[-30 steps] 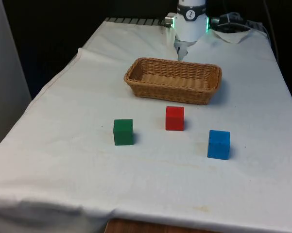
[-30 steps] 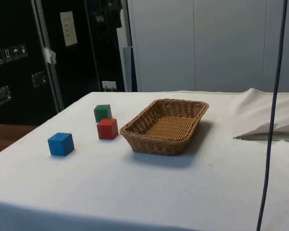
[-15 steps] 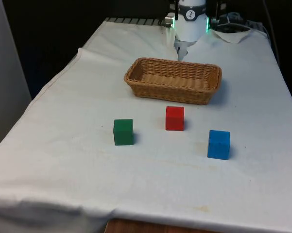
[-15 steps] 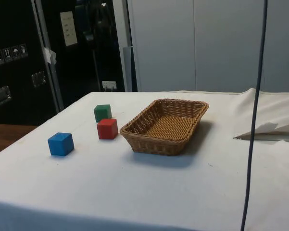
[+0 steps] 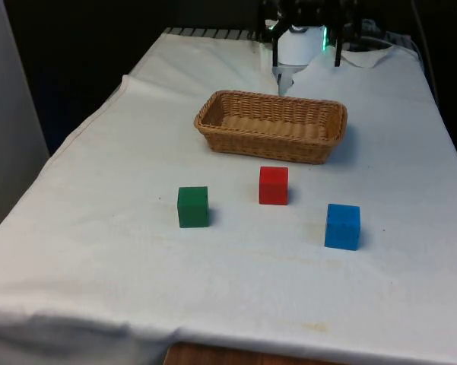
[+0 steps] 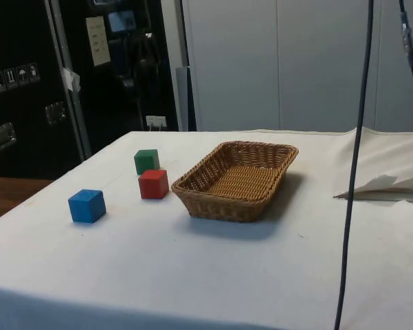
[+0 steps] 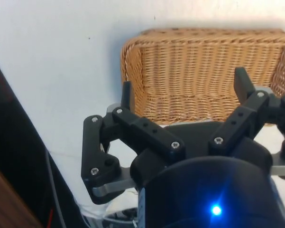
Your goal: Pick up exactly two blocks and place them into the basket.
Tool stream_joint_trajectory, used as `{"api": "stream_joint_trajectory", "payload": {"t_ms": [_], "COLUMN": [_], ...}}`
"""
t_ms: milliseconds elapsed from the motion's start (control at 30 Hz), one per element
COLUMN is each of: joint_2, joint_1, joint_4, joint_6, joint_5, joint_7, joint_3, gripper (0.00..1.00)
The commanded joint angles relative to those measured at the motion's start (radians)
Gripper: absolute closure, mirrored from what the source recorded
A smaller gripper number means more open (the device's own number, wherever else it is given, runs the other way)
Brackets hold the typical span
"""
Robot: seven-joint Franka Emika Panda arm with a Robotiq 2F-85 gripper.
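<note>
Jaws apart (tips visible) above basket [image 7: 199, 71]

gripper [image 5: 310, 34] has dropped into frame at the far end behind the basket [image 5: 271, 125] (fingers spread).

Front view: fixed, elevated, looking down the table's length toward 12 o'clock. Side view: fixed, lower, looking across the table. Both share the basket [image 5: 271, 125] and the three blocks [image 5: 274, 185]. Wrist view: mounted above the gripper [image 7: 184, 95], aimed down at the basket's rim from close range.
</note>
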Motion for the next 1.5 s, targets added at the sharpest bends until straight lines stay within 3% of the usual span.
{"api": "stream_joint_trajectory", "payload": {"t_ms": [0, 433, 467, 667, 733, 767, 800, 1033, 1067, 1100, 1267, 1333, 1467], "joint_2": [0.006, 0.047, 0.045, 0.083, 0.092, 0.09, 0.097, 0.126, 0.126, 0.129, 0.146, 0.149, 0.16], "joint_1": [-0.002, -0.005, 0.0, -0.014, -0.016, -0.01, -0.018, -0.024, -0.017, -0.025, -0.031, -0.026, -0.036], "joint_4": [-0.007, -0.064, -0.063, -0.072, -0.074, -0.071, -0.075, -0.083, -0.078, -0.085, -0.096, -0.094, -0.102], "joint_6": [0.023, 0.153, 0.143, 0.212, 0.227, 0.213, 0.234, 0.284, 0.269, 0.288, 0.328, 0.321, 0.356], "joint_5": [0.013, 0.038, 0.028, 0.059, 0.068, 0.057, 0.073, 0.117, 0.104, 0.124, 0.163, 0.158, 0.192], "joint_7": [-0.006, -0.044, -0.035, -0.098, -0.116, -0.101, -0.126, -0.203, -0.188, -0.213, -0.278, -0.276, -0.327], "joint_3": [0.003, 0.004, 0.001, 0.002, 0.0, -0.004, 0.0, -0.009, -0.015, -0.009, -0.01, -0.017, -0.01], "gripper": [0.0, 0.0, 0.0, 0.0, 0.0, 0.0, 0.0, 0.0, 0.0, 0.0, 0.0, 0.0, 0.0]}}
